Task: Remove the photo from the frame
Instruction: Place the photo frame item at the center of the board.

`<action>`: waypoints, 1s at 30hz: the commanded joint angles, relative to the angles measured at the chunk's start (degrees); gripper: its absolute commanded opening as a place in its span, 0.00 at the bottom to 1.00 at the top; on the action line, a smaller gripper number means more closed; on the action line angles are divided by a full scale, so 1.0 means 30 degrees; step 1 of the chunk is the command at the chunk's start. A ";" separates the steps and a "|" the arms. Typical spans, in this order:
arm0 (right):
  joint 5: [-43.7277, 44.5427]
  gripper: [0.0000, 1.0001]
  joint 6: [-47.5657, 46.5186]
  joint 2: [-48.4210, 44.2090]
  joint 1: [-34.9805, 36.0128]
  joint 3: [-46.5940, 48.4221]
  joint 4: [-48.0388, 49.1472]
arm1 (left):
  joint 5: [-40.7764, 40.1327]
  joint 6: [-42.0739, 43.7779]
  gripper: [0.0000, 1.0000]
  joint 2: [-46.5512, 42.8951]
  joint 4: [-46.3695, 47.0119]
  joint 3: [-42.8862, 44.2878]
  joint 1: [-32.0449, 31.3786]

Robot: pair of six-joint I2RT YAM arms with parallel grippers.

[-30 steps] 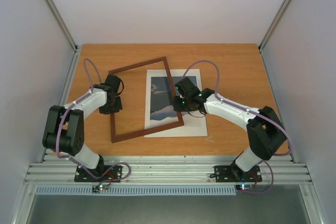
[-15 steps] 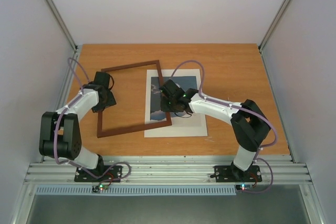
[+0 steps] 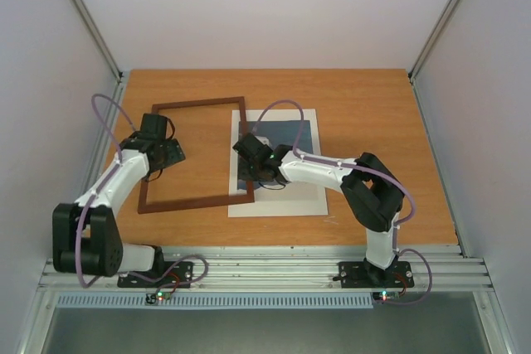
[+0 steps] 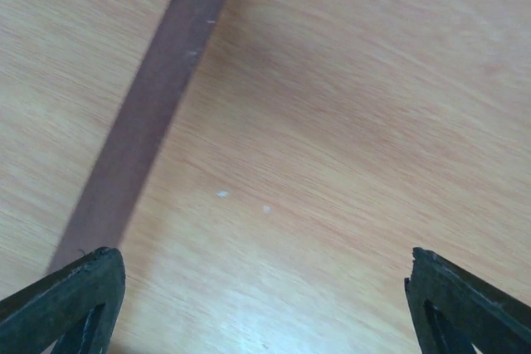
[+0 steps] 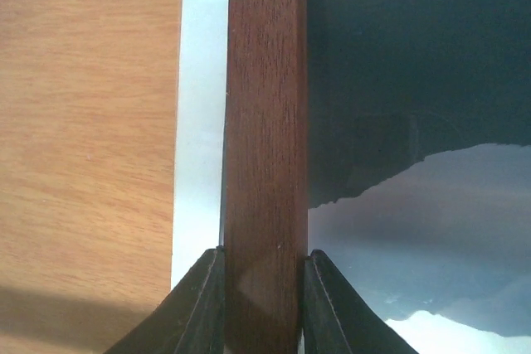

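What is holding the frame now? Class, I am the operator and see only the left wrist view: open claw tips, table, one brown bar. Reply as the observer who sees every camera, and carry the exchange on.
Observer: The right claw is shut on the frame's right bar.
Operator: Where is the photo?
Observer: It lies on a pale mat, to the right of the frame. Only the gripped bar overlaps its left edge.
Operator: Which bar do I see?
Observer: The frame's left one. From above, the left claw hangs open right by it.
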 commanded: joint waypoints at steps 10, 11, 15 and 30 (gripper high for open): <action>-0.0184 0.01 0.1493 -0.0539 0.0527 -0.0477 0.3119 | 0.8932 -0.2080 0.91 -0.3971 0.2791 -0.3201 -0.2172; -0.0060 0.01 0.1485 -0.0670 0.0527 -0.0608 0.3137 | 0.8936 -0.2403 0.92 -0.4199 0.3056 -0.3613 -0.2216; -0.0005 0.01 0.1236 -0.0769 0.0527 -0.0651 0.3271 | 0.7979 -0.2707 0.93 -0.4312 0.2448 -0.3895 -0.2217; -0.0821 0.01 -0.0192 -0.0376 0.0527 -0.0321 0.3515 | -0.2477 -0.1995 0.94 -0.0228 -0.0259 -0.1568 0.1798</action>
